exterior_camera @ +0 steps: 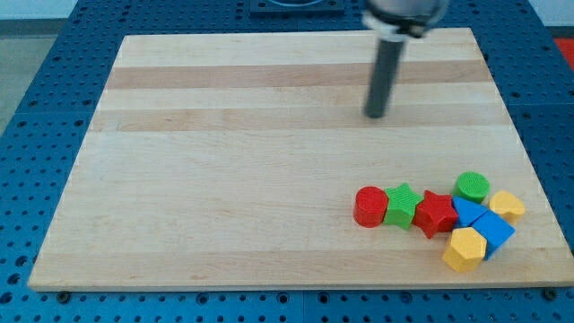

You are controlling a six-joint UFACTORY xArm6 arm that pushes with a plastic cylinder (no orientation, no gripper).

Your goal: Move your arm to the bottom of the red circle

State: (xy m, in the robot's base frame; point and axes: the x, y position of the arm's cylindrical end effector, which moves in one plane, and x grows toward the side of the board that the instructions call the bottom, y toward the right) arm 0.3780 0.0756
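Observation:
The red circle (369,205) lies on the wooden board (224,179) at the lower right, at the left end of a cluster of blocks. My tip (374,115) stands well above it toward the view's top, almost straight over it, apart from every block. Touching the red circle on its right is a green star (404,205), then a red star (435,213).
Further right in the cluster are a green circle (472,187), a yellow heart (507,205), two blue blocks (484,224) and a yellow hexagon (465,248). The board's bottom edge runs just below the cluster. Blue pegboard surrounds the board.

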